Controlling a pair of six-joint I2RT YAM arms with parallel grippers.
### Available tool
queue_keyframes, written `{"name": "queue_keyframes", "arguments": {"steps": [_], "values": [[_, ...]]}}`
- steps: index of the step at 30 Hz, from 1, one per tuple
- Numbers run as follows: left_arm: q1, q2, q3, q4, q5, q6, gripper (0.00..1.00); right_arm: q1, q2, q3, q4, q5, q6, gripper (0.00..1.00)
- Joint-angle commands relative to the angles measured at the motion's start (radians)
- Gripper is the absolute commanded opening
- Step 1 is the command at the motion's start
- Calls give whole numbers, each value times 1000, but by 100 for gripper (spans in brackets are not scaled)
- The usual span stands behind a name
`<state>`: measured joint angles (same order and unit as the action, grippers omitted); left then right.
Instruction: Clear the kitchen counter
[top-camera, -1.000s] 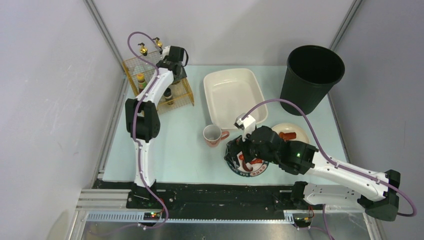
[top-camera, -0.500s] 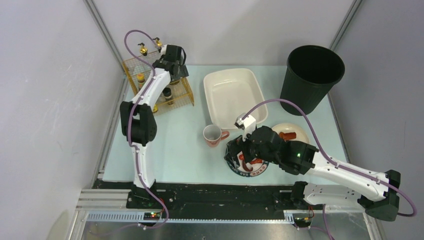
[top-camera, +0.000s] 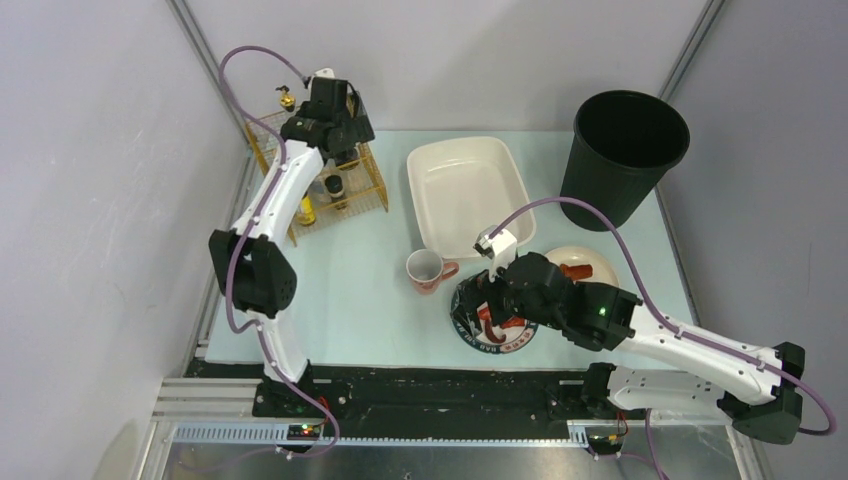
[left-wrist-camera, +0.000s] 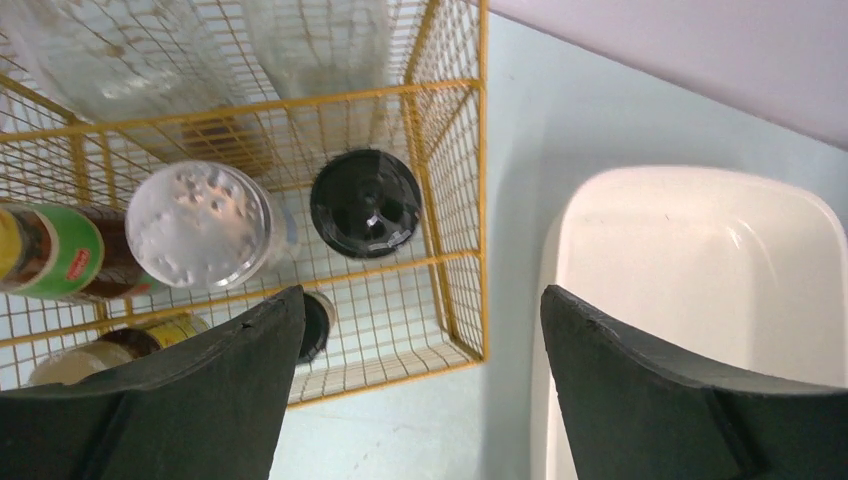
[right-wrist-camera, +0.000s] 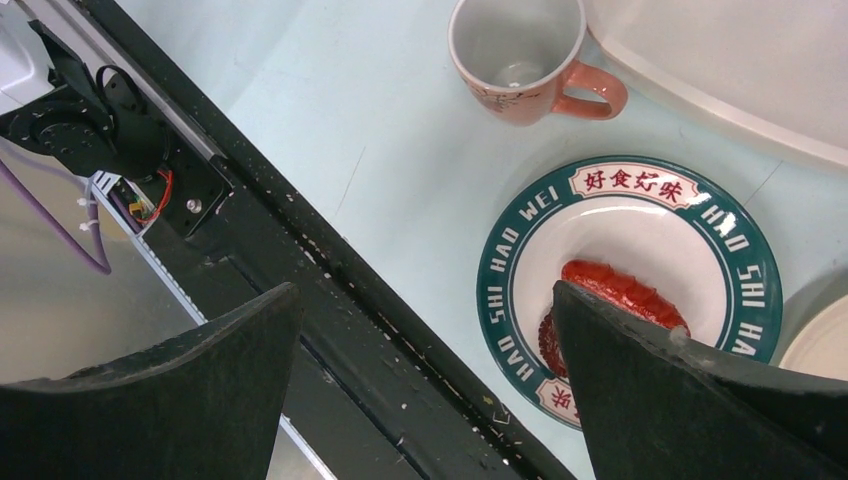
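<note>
Top external: kitchen counter (top-camera: 350, 300) under left tool (top-camera: 344, 156) and right tool (top-camera: 476, 314), jaws apart.

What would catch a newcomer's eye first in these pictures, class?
The tall black bin at the far right corner of the kitchen counter stands out, then the yellow wire rack of bottles at the far left. Nearer, a green-rimmed plate holding red food sits beside a pink mug, under the open right tool.

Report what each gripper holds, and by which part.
Nothing is held. Left gripper open over the yellow wire rack; right gripper open over the plate.
</note>
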<state>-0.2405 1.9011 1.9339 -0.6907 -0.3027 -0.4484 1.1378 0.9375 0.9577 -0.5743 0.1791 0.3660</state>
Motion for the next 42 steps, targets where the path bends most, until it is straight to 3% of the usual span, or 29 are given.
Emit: {"name": "queue_keyframes", "arguments": {"steps": [1,8,14,25,28,30,35,42], "values": [[-35,-122,-46,16,73,26,90,4,-19,47,-25,37,17,100],[-111,-283,-179,17,97,45,91,-22,-20,84,-81,44,42,100],[-180,-471,-401,35,94,32,91,-83,-32,89,-137,42,57,100],[-256,-873,-830,103,154,-30,92,-296,-21,88,-269,1,157,100],[-256,-959,-913,104,184,-24,94,-408,-40,88,-253,-55,160,100],[-257,-998,-954,99,206,-13,99,-480,-46,88,-249,-86,162,100],[-256,-1045,-1038,93,290,-14,100,-647,5,86,-244,-128,169,100],[-256,-1065,-1060,53,350,48,100,-788,132,76,-124,-124,184,100]]}}
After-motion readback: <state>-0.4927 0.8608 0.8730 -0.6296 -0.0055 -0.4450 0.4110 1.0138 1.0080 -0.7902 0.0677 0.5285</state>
